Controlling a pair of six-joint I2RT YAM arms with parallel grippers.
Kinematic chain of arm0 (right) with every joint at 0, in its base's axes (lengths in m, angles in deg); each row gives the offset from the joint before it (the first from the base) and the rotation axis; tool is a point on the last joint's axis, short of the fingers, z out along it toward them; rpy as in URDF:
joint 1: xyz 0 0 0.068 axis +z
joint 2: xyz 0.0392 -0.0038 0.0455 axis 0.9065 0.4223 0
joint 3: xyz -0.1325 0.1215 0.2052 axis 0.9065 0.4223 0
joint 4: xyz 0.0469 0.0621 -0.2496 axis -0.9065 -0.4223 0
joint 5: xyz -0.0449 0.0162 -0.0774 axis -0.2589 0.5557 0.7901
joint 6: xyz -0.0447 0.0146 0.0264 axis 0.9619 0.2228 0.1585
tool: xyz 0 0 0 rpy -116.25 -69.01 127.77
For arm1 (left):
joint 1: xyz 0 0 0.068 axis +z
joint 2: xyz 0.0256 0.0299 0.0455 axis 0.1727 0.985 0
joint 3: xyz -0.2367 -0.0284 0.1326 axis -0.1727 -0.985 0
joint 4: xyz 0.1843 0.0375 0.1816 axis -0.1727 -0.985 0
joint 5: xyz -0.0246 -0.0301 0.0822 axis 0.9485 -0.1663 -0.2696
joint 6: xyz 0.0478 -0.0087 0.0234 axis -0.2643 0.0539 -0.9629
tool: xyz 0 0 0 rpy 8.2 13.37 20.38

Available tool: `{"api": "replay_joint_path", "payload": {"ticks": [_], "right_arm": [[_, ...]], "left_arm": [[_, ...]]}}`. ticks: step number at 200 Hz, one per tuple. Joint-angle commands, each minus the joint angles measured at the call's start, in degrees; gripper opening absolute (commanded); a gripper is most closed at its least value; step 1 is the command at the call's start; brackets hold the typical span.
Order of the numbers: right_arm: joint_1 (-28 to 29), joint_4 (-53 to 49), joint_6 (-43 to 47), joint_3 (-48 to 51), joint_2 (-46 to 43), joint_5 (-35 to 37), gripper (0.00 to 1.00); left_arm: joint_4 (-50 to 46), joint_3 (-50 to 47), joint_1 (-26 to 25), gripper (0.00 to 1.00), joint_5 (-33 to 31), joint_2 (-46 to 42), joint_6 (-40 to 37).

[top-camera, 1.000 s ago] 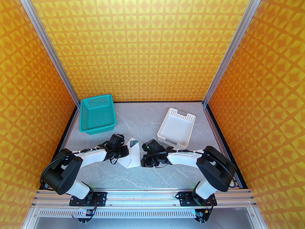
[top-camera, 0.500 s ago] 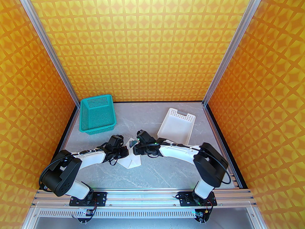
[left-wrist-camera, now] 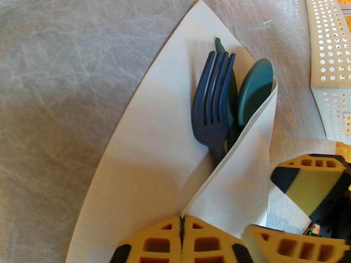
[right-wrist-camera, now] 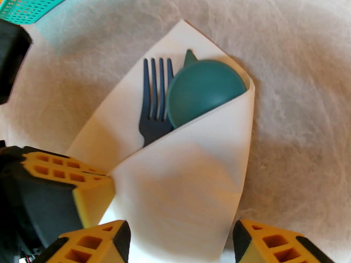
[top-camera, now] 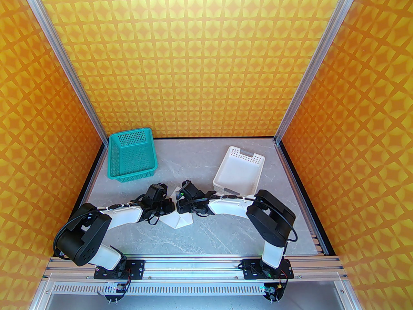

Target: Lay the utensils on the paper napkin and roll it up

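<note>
Your left claw (left-wrist-camera: 181, 225) is clenched on the paper napkin (left-wrist-camera: 153, 136). Your right claw (right-wrist-camera: 181, 230) is spread wide astride the folded flap, with the fork (left-wrist-camera: 212, 103) and spoon (left-wrist-camera: 255, 89) tucked inside.

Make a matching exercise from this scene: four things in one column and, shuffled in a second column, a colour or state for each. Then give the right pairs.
Column one
1. fork
2. spoon
3. left gripper
4. right gripper

Column two
A. jaws open, astride the folded flap
B. teal, round bowl partly under the flap
C. jaws shut on the folded corner of the paper napkin
D. dark blue, tines poking out of the fold

Pairs: 1-D, 2-B, 3-C, 4-A.
</note>
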Motion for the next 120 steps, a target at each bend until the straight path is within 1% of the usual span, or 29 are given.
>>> {"api": "replay_joint_path", "payload": {"ticks": [1, 74, 120], "right_arm": [[0.2, 1.1, 0.9, -1.0, 1.9, -0.2, 0.66], [0.9, 0.1, -1.0, -1.7, 5.8, -3.7, 0.66], [2.4, -2.1, -1.4, -3.3, 6.4, -3.3, 0.67]], "left_arm": [[-1.2, -1.9, 0.2, 0.0, 0.7, 0.2, 1.0], [2.1, -4.4, 1.3, 0.0, 2.4, 0.4, 3.1], [2.9, -5.8, 1.8, 0.0, 2.5, 0.0, 3.6]]}}
